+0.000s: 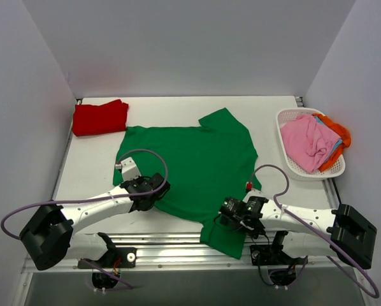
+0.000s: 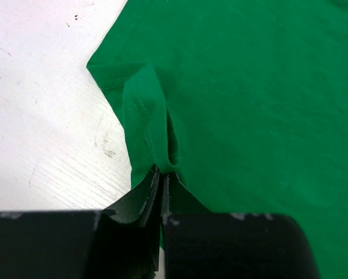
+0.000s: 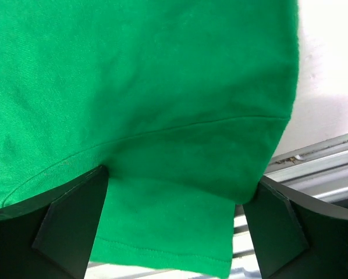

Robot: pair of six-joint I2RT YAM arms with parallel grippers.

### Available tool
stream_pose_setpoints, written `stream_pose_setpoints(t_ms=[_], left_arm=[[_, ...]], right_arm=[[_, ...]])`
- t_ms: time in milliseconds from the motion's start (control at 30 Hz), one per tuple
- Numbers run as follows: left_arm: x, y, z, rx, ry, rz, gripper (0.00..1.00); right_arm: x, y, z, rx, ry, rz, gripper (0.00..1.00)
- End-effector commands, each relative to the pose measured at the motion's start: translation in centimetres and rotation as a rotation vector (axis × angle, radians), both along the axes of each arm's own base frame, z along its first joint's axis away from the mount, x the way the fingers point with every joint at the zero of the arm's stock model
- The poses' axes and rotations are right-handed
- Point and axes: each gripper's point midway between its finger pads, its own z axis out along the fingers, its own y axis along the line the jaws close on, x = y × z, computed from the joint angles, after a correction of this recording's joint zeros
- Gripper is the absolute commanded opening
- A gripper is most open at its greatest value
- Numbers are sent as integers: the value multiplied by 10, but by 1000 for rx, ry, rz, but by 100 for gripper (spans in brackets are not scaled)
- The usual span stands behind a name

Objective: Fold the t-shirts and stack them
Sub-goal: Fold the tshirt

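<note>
White tabletop [image 1: 88,169], boxed in by pale grey walls, fills our overhead view. Across its centre lies the bright green t-shirt [image 1: 190,162], spread mostly flat. One sleeve points toward the upper middle of the frame, and a lower part hangs over the table's near edge at the bottom.

The left gripper [image 1: 157,190] rests at the shirt's lower left edge. In its wrist view we see the jaws pressed together on a raised pinch of green hem.

The right gripper [image 1: 225,213] sits right of centre at the bottom, where the cloth spills over the edge. In its wrist view we see the jaws spread wide with green fabric draped between them and nothing clamped.

In the upper left corner a red t-shirt [image 1: 100,118] lies folded. At the right edge a white lattice basket [image 1: 291,164] holds a crumpled pink t-shirt [image 1: 308,141], an orange t-shirt [image 1: 341,134] and a sliver of blue fabric [image 1: 336,148].
</note>
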Motion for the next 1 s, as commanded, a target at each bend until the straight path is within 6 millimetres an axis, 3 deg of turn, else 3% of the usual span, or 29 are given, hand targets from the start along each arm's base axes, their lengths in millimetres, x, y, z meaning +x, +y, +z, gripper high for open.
stream_pose_setpoints(t_ms=[0, 100, 133, 233, 267, 433, 600, 833, 967], left_arm=[[9, -2, 12, -37, -46, 13, 2], [10, -2, 13, -47, -52, 12, 2], [11, -1, 12, -44, -50, 10, 2], [12, -1, 11, -39, -43, 10, 2], [12, -1, 10, -37, -41, 9, 2], [13, -3, 9, -40, -35, 10, 2], [9, -2, 18, -49, -23, 7, 2], [7, 8, 52, -72, -92, -5, 2], [13, 16, 64, -81, -123, 15, 2]], right_arm=[[10, -9, -1, -84, 29, 119, 87], [21, -10, -3, -104, 43, 138, 74], [24, -9, -4, -105, 41, 139, 61], [29, -9, -3, -108, 36, 147, 41], [30, -8, -3, -110, 36, 148, 28], [29, -10, -3, -117, 38, 154, 0], [41, -8, 15, -104, -38, 143, 0], [86, 12, 78, -8, -305, 98, 0], [110, 28, 96, 26, -398, 79, 0]])
